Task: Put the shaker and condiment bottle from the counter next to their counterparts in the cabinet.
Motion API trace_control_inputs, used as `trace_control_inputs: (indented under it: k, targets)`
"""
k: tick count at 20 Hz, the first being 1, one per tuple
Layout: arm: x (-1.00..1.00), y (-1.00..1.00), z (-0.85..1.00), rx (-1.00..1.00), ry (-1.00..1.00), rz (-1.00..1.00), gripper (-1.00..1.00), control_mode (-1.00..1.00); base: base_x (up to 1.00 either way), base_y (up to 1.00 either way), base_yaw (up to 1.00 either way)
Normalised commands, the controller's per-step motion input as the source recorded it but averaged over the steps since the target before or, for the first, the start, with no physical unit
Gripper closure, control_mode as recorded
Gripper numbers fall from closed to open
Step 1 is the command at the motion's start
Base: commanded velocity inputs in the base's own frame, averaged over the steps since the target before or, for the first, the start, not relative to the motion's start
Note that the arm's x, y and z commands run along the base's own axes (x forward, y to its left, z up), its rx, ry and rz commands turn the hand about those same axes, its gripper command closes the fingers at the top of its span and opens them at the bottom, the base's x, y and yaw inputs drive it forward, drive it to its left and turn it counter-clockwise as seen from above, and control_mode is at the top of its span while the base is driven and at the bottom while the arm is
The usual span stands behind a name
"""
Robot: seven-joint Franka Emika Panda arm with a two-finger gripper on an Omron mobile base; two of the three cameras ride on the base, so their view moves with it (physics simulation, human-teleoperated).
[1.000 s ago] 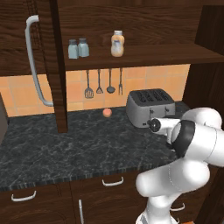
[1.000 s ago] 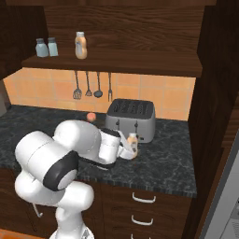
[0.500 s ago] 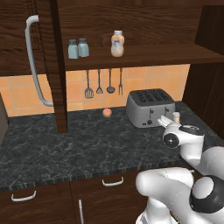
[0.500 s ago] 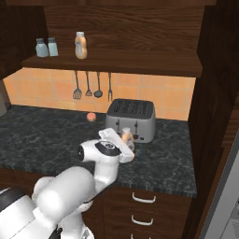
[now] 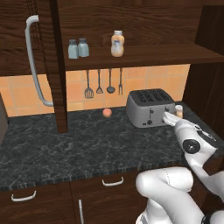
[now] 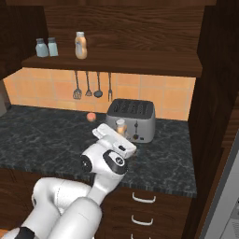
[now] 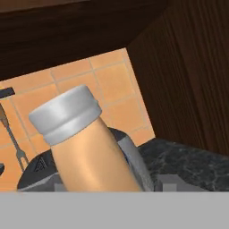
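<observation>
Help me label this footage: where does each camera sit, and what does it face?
Left base view: behind-left, facing cabinet shelf and toaster; arm lower right.
Right base view: behind-right, facing the same toaster; arm lower left.
Hand view: on the hand, close on the condiment bottle.
Both base views share the shelf and shakers.

Kitchen: veined black counter, toaster, hanging utensils, tiled backsplash.
</observation>
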Motion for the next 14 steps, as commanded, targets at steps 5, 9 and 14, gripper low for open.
trace_control_inputs:
  k: [5, 9, 14]
  targets:
    - [-0.60, 0.00, 0.82, -0.01, 0.00, 0.22, 1.00, -1.00, 0.00, 0.00, 0.00]
    - [-0.74, 0.00, 0.84, -0.05, 0.00, 0.16, 1.00, -1.00, 0.00, 0.00, 0.00]
    - [-0.62, 0.00, 0.99, -0.09, 0.03, 0.13, 1.00, -1.00, 0.00, 0.00, 0.00]
